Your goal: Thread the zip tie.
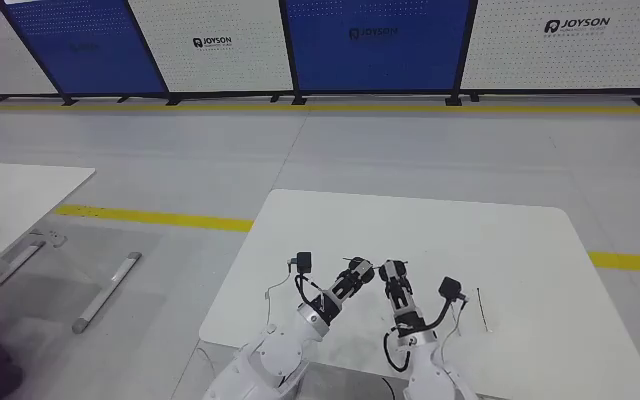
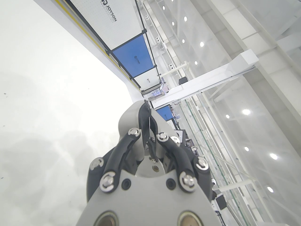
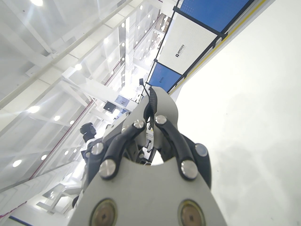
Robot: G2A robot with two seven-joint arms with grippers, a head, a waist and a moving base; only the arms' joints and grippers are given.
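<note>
the zip tie [image 3: 145,88] is gripped by the clenched right gripper [image 3: 151,90], its head [image 3: 141,81] standing just beyond the fingers [image 3: 165,105]. a thin strip [image 2: 149,124], likely its tail, is clamped along the clenched left gripper [image 2: 146,103], just beside; a short inward feed is judged needed.

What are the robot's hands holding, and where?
The right gripper pinches the zip tie just below its head. The left gripper pinches a thin strip; which part, I cannot tell.
</note>
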